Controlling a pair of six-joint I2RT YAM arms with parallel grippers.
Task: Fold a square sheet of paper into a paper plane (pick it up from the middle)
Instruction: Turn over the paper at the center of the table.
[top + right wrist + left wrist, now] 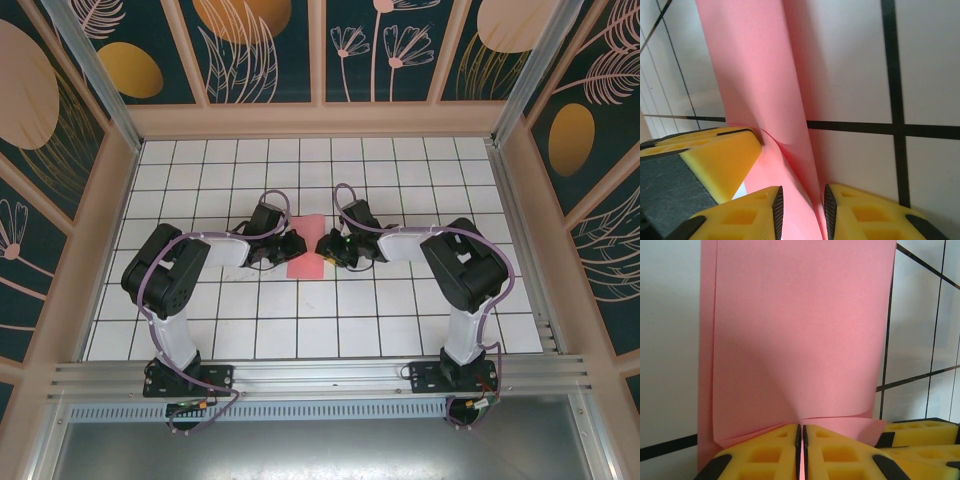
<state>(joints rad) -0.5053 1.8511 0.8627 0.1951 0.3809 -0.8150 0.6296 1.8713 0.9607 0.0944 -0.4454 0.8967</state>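
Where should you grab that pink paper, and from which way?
Pinch the folded pink paper at a side edge, coming in low from the side. It is thin and lies nearly flat, so only its slightly lifted edges give something to squeeze.

The square sheet of paper (800, 330) was thin, matt and smooth; the left gripper (801, 435) wore matt yellow foam-like pads (765, 455); the table (400, 320) smooth white, the rail (320, 372) brushed metal.
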